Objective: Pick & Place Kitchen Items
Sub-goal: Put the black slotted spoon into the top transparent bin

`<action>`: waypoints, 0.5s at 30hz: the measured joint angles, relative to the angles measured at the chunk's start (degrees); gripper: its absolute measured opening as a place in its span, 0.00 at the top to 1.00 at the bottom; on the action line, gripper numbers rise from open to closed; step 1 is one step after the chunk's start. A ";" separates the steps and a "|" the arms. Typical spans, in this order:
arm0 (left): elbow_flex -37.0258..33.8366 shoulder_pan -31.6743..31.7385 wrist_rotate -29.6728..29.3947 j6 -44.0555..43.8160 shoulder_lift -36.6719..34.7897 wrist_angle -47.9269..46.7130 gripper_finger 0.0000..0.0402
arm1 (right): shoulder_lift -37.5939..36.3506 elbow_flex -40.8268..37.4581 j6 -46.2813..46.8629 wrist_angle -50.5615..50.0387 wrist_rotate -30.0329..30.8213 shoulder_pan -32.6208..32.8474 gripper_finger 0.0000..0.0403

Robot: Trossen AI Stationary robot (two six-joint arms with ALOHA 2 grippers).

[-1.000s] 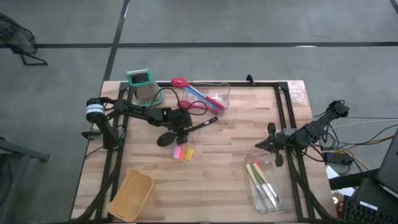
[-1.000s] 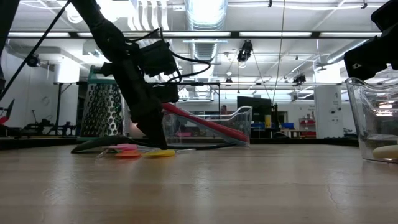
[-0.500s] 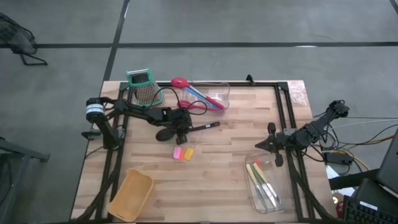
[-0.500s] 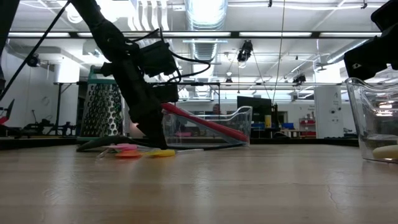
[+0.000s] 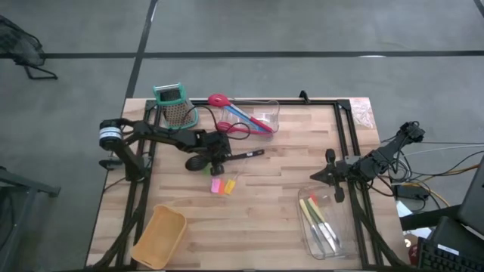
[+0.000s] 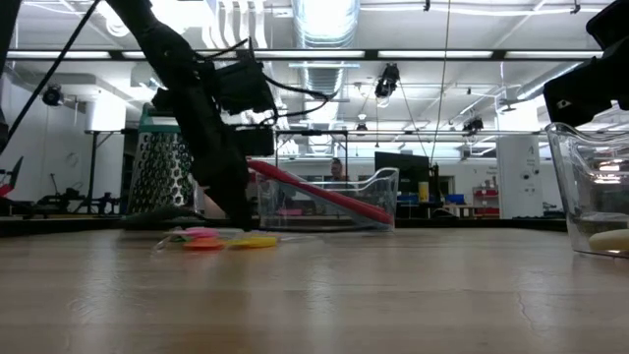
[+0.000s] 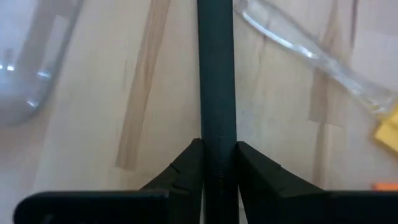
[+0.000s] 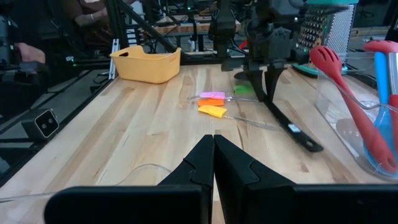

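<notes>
You get even, bright overhead light on the table (image 5: 287,181) in the high view, with only soft, short shadows. In the low view the ceiling lights (image 6: 324,20) glare strongly, leaving the left arm (image 6: 201,128) a dark silhouette and the near tabletop blurred. Your left wrist view is soft and out of focus, washed pale. The right wrist view is dimmer, sharper mid-table.

Between the left gripper's (image 7: 219,163) dark fingers (image 7: 186,168) sat the matte black ladle handle (image 7: 216,74), over pale striped wood table (image 7: 93,112). Just beyond them lay small pink, orange and yellow pieces (image 5: 221,186); farther off, a red slotted spoon (image 8: 348,106) and blue spoon (image 8: 380,93).
</notes>
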 joint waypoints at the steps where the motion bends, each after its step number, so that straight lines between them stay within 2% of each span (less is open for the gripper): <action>1: 0.00 0.01 -0.03 0.03 -0.87 -0.49 0.80 | 0.00 0.00 -0.02 -0.04 0.00 0.02 0.98; 15: 0.61 0.04 -0.64 0.87 -13.79 -3.90 0.80 | -0.02 0.02 -0.04 -0.04 0.00 0.02 0.98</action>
